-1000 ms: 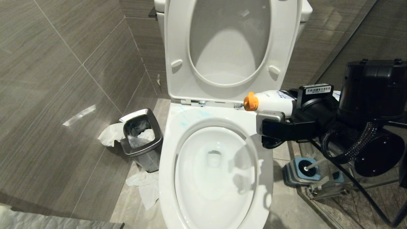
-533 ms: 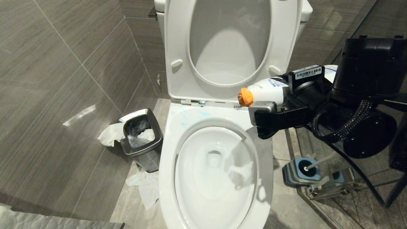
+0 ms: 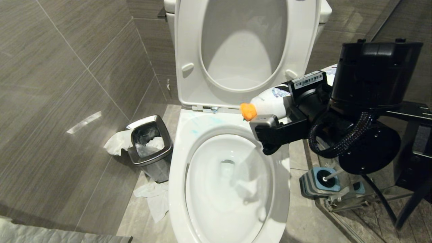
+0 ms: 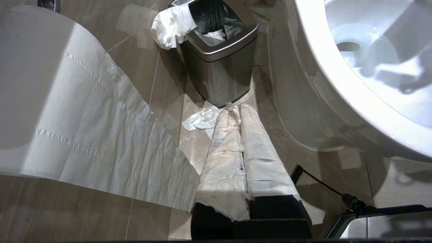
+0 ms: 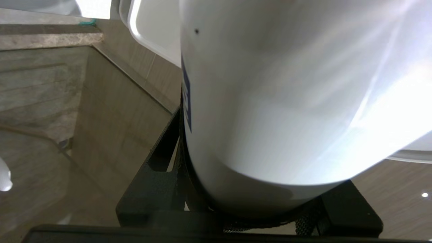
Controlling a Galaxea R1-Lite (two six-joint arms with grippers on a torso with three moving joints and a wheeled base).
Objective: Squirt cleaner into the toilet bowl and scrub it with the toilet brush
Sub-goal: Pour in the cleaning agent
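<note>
Only an unreadable barcode label (image 3: pixel 307 81).

1. Support surface: grey-beige tiled floor (image 3: pixel 303 219) with pale grout lines, meeting dark grey wood-grain wall tiles on the left side.
2. Large glossy white ceramic toilet bowl (image 3: pixel 179 175) stands on the floor at centre.
3. Small square chrome waste bin (image 3: pixel 150 148) with black liner stands on the floor just beside the bowl, on its left.
4. Crumpled white tissue paper (image 3: pixel 153 199) lies on the floor in front of the bin, near the bowl's base.
5. Squat blue-and-grey striped square brush holder (image 3: pixel 319 184) stands on the floor to the right of the bowl.
6. A thin black cable (image 4: pixel 319 184) lies on the floor near the bowl's base in the left wrist view.
</note>
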